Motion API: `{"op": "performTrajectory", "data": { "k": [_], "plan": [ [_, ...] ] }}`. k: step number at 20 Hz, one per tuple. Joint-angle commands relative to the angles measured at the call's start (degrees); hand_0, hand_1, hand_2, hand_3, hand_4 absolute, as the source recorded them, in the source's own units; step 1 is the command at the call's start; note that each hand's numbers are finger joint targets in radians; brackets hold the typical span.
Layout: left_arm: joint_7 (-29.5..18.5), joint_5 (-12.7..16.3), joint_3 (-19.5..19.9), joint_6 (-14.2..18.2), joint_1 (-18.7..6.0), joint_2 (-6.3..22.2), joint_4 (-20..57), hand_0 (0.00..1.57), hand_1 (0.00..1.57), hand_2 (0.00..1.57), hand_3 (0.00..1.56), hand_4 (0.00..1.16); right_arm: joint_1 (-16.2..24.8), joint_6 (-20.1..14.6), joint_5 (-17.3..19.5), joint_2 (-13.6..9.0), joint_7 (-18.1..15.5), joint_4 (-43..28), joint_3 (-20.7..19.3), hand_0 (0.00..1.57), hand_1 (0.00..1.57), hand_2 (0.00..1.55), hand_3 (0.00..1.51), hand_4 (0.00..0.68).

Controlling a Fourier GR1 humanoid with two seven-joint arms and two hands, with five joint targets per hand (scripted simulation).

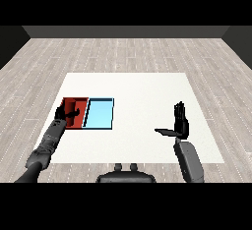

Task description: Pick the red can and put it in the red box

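**Left hand at the red tray, right hand idle**

Left hand (64,112): its fingers reach over the near-left part of the red tray (78,101). Whether they are curled or straight cannot be told, because the dark hand merges with the tray's interior. A red shape is visible between the fingers, but it cannot be separated from the tray floor, so the red can's position cannot be confirmed. The grey left forearm (49,140) runs back from the red tray toward the lower left corner.

Right hand (181,123): fingers straight and pointing upward, thumb extended sideways toward the red tray, holding nothing. It stands above the white table (138,86), well apart from the red tray, on its right.

The light blue tray (99,114) lies touching the red tray's right side.
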Motion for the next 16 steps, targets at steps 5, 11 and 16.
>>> {"op": "performTrajectory", "data": {
  "k": [5, 11, 16],
  "plan": [
    [-1.51, -0.27, 1.78, -3.71, -1.77, 0.7, 9.65, 1.25, 1.25, 1.17, 0.0, 0.46, 0.13, -1.17, 1.6, 1.64, -0.7, -2.17, 1.36, 0.0, 0.0, 0.0, 0.0, 0.0],
    [4.74, -6.95, -4.52, -8.89, -5.0, 2.63, 13.84, 0.0, 0.0, 0.0, 0.0, 0.0, -0.67, 1.93, -1.0, 0.04, -1.1, -2.27, -0.81, 0.0, 0.0, 0.0, 0.0, 0.0],
    [7.68, -4.87, -2.22, -7.26, -5.94, 0.41, 13.79, 0.0, 0.0, 0.0, 0.0, 0.0, 2.55, 3.0, -0.54, 0.27, -2.13, -3.99, 0.05, 0.0, 0.0, 0.0, 0.0, 0.0]
  ]
}}
